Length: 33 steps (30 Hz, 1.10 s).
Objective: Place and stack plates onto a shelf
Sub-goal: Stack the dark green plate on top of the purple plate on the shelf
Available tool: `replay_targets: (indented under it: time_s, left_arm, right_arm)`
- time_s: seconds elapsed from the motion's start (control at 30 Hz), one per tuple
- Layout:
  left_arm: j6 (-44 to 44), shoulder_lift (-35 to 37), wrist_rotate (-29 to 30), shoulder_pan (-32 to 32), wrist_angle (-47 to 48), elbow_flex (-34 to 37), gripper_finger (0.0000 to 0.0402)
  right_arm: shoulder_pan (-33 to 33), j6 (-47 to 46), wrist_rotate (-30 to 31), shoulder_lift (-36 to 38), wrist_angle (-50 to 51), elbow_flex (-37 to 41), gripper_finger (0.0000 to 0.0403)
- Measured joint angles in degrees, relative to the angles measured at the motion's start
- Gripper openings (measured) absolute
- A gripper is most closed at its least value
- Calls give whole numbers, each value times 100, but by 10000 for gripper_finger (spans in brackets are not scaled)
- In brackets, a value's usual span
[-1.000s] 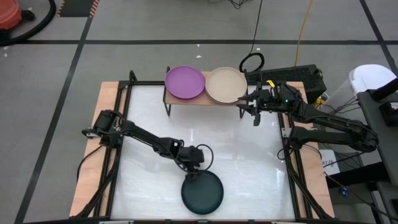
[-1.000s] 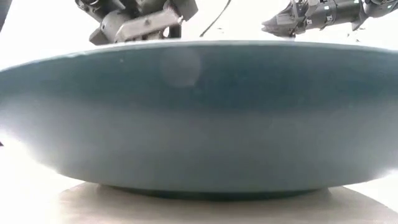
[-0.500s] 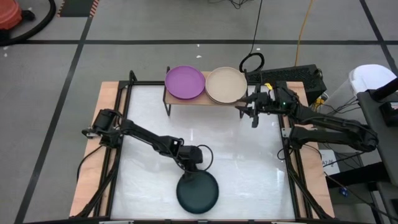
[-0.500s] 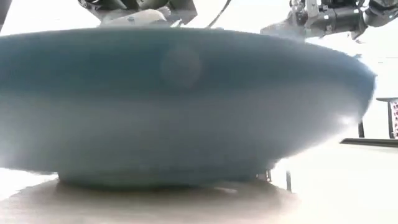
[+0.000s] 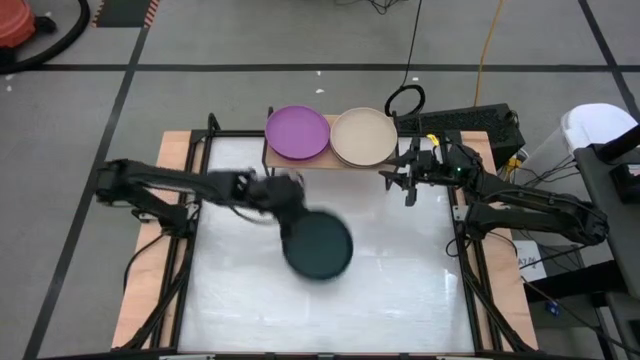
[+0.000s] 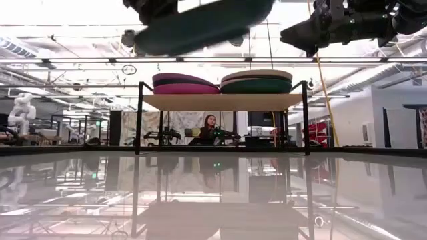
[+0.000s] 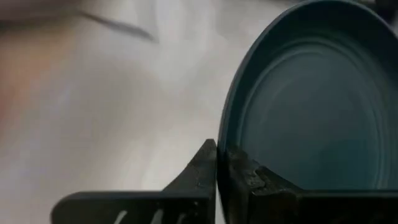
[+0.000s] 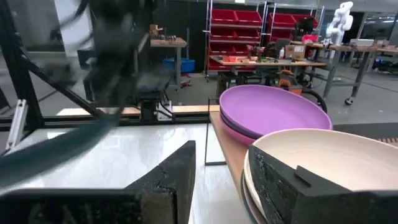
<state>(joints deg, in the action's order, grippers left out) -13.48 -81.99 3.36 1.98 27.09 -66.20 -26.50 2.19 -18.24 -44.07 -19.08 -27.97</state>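
A dark teal plate (image 5: 318,246) hangs tilted above the white tabletop's middle, with my left gripper (image 5: 290,215) shut on its rim; the low view shows the plate (image 6: 207,23) high up. At the far edge stands the shelf (image 6: 220,101). It carries a purple plate (image 5: 297,132) on a magenta one (image 6: 185,89), and a beige plate (image 5: 363,136) on a teal one (image 6: 256,87). My right gripper (image 5: 405,182) hovers open at the shelf's right end, beside the beige plate (image 8: 323,162), with nothing between its fingers. My left gripper pinches the teal plate's rim (image 7: 221,152) between its two fingers, one finger (image 7: 204,167) on the outside of the wall and the other (image 7: 244,174) on the inner side. The plate is lifted clear of the table and tilted.
The white tabletop (image 5: 390,285) has wooden side strips and a black frame. A black cable loop (image 5: 405,98) lies behind the shelf. A person (image 6: 210,127) sits in the room beyond the table.
My left gripper has taken hold of the teal plate's rim near the table's near edge. It has then gone up and toward the far edge with the plate. The plate, which rested flat on the table, now hangs tilted and clear of it.
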Motion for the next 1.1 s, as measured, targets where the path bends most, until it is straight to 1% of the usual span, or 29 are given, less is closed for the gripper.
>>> replay_targets:
  time_s: [0.07, 0.13, 0.23, 0.33, 0.4, 0.47, 0.53, 0.63, 0.7, 0.83, 0.93, 1.1]
  left_arm:
    - [112, 407, 435, -359, 191, -163, 9]
    - [258, 690, 678, -799, 420, -363, 9]
    - [526, 974, 762, -1487, 368, -679, 9]
    - [785, 978, 704, -2188, 204, -1059, 9]
    - [869, 859, 534, -2697, 354, -1228, 9]
    - [874, 647, 130, -3134, 224, -1405, 9]
    - [890, 506, -287, -3579, 367, -1453, 9]
    - [851, 187, -646, -4156, 326, -1507, 9]
    - [755, 2, -912, -4500, 637, -1495, 9]
    - [675, -267, -1359, -4902, 1045, -1490, 9]
    - [761, -375, -1375, -5049, 1178, -1490, 18]
    - [1063, -354, -1325, -5051, 1027, -1496, 52]
  right_arm:
    - [0, -17, -2, 36, 8, 0, 130]
    - [0, -34, -4, 77, 3, 0, 130]
    - [0, -108, -7, 118, 1, 0, 130]
    - [0, -109, -7, 140, -2, 0, 130]
    - [0, -109, -7, 146, -15, 0, 130]
    - [0, -109, -7, 144, -15, 0, 130]
    - [0, -99, -7, 144, -17, 0, 130]
    - [0, -61, -10, 144, -17, 0, 130]
    - [0, -90, -9, 144, -14, 0, 130]
    - [0, -107, -9, 144, 20, 0, 130]
    - [0, -109, -9, 144, 18, 0, 130]
    - [0, -152, -9, 144, 14, 0, 130]
